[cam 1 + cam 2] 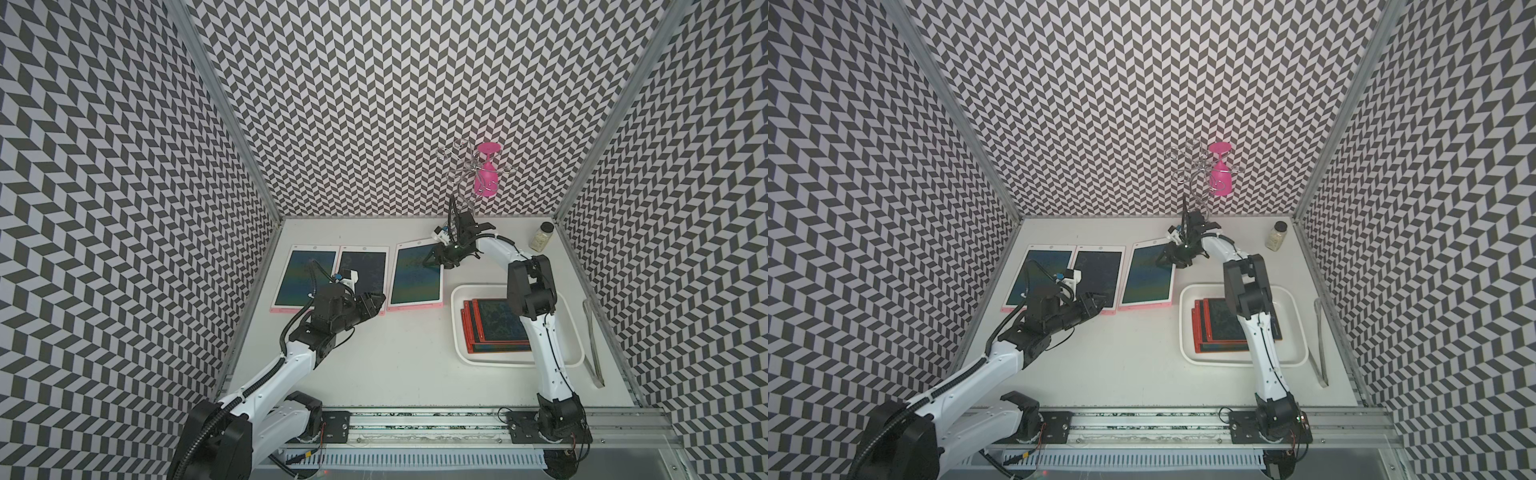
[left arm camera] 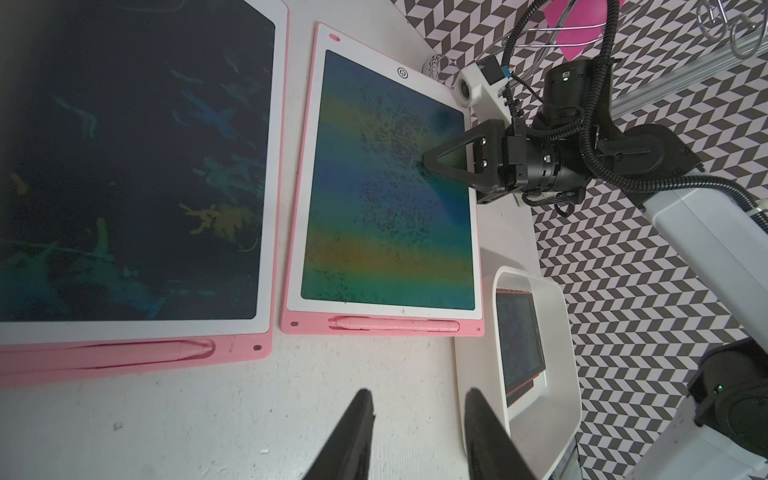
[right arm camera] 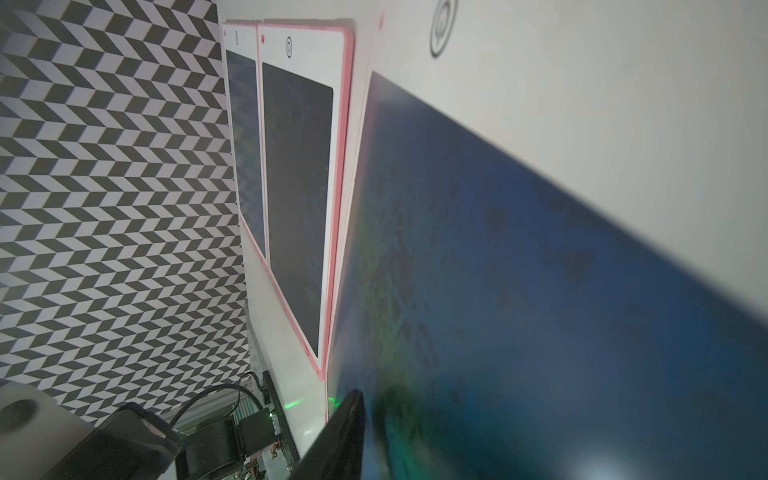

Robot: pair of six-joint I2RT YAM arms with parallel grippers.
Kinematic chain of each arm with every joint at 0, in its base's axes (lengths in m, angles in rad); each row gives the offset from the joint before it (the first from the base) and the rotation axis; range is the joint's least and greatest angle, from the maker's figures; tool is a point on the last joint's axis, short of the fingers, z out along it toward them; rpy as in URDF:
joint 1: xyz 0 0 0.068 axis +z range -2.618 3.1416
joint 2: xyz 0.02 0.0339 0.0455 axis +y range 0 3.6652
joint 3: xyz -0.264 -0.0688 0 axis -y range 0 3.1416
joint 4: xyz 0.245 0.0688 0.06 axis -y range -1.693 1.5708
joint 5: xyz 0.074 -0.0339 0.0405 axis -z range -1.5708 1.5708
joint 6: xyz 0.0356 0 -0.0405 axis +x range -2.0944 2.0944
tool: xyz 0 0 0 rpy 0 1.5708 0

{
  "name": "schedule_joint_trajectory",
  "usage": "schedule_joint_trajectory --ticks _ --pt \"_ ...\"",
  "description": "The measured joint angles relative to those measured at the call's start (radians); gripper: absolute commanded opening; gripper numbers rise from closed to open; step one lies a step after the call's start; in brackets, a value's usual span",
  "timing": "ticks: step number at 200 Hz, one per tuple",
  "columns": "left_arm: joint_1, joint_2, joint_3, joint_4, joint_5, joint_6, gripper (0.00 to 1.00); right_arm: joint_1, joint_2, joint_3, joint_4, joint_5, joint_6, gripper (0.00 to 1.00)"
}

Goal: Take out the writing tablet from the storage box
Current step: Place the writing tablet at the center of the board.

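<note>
Right gripper (image 1: pixel 430 261) sits at tablet's edge beside storage box (image 1: pixel 456 332).

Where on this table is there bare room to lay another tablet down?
Best: the bare white tabletop bordered by the three pink-framed writing tablets, the white plastic tray and the front metal rail. Crowded: far left with tablets; right edge with tray, metal tongs, glass jar.

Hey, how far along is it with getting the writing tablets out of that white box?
Done: the left pink tablet and middle pink tablet lie flat outside the storage box. In progress: the right gripper sits at the third pink tablet's edge, one finger over its screen; a grip can't be confirmed. The left gripper hovers open, empty. Left: a stack of red tablets in the box.
</note>
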Motion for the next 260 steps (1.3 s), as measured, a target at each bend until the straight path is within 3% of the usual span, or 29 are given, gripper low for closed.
schedule_joint_trajectory --ticks 84,129,260 --pt "0.000 0.013 -0.004 0.018 0.009 0.000 0.38 0.027 0.026 0.006 0.000 0.019 -0.007 0.48" --pt "0.000 0.013 -0.005 0.021 0.010 0.000 0.38 0.028 0.027 0.009 0.001 0.019 -0.003 0.58" --pt "0.004 0.026 -0.006 0.022 0.017 0.000 0.38 0.031 0.014 0.016 0.049 0.122 0.130 0.69"
